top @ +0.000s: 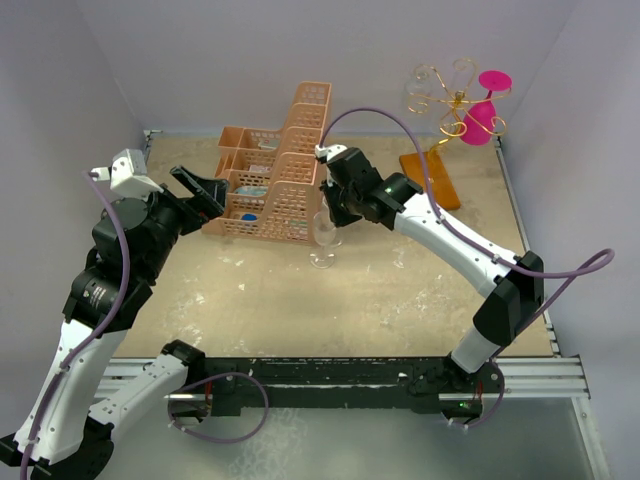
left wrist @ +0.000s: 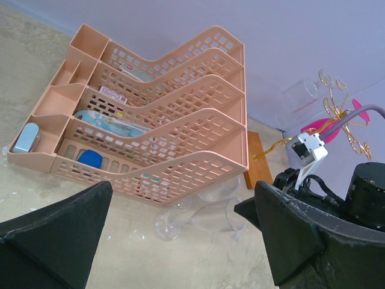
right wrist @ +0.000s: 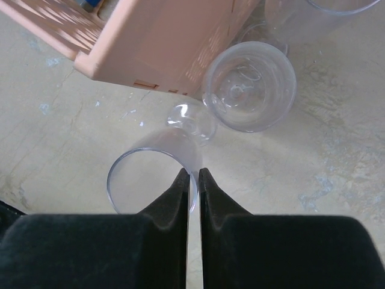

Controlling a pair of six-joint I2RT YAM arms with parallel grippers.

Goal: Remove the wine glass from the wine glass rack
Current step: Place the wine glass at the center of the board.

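Note:
A clear wine glass (top: 325,243) stands upright low over the table beside the peach basket, away from the wine glass rack (top: 452,100), a gold wire stand on an orange base at the back right. My right gripper (top: 331,215) is shut on the glass. In the right wrist view its fingertips (right wrist: 192,174) pinch the wall of the glass's rim (right wrist: 150,171), one inside and one outside. A pink glass (top: 485,112) hangs upside down on the rack. My left gripper (top: 203,192) hangs wide open and empty at the basket's left end.
The peach lattice basket (top: 275,180) holds small items and stands at the back centre. A second clear glass (right wrist: 249,84) stands right beside the held one, against the basket's corner. Grey walls close the table on three sides.

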